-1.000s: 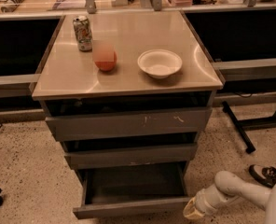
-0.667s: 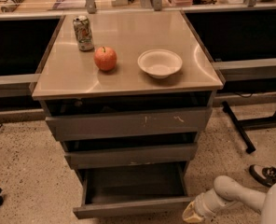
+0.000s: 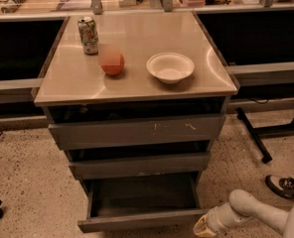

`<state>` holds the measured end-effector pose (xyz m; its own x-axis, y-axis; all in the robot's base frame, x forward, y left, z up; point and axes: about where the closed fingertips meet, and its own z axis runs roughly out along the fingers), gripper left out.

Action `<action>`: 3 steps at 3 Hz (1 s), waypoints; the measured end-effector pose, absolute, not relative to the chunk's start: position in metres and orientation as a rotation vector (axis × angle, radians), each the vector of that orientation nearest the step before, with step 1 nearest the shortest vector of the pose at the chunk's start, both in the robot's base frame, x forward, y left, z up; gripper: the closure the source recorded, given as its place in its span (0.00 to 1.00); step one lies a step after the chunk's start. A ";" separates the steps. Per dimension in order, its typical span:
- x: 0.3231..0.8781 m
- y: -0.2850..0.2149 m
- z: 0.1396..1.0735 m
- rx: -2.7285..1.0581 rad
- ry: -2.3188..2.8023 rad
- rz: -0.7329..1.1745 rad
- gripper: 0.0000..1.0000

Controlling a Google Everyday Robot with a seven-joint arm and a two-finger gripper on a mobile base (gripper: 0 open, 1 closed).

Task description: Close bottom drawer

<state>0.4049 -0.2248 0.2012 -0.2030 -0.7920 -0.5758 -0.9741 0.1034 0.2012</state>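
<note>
The bottom drawer (image 3: 137,221) is dark grey metal with a plain low front. It stands pulled far out of the cabinet, and its empty inside shows. My gripper (image 3: 202,228) is at the bottom right, on the end of my white arm. It sits right at the drawer front's right end, just above the floor. Above it are the mid-width grey drawer (image 3: 139,165) and the widest drawer (image 3: 137,131) with pale scratch marks, both slightly out.
On the cabinet top (image 3: 67,83) stand a soda can (image 3: 88,35), a red apple (image 3: 111,63) and a white bowl (image 3: 170,67). A person's shoe (image 3: 286,186) and a black table leg (image 3: 253,135) are on the speckled floor at the right.
My arm and gripper have shifted slightly lower and left along the drawer front's right end. The drawer looks equally far out.
</note>
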 end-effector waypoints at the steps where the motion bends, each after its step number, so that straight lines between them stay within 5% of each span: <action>1: 0.410 -0.212 0.191 -1.709 1.877 0.767 1.00; 3: 0.428 -0.187 0.176 -1.684 1.525 0.670 1.00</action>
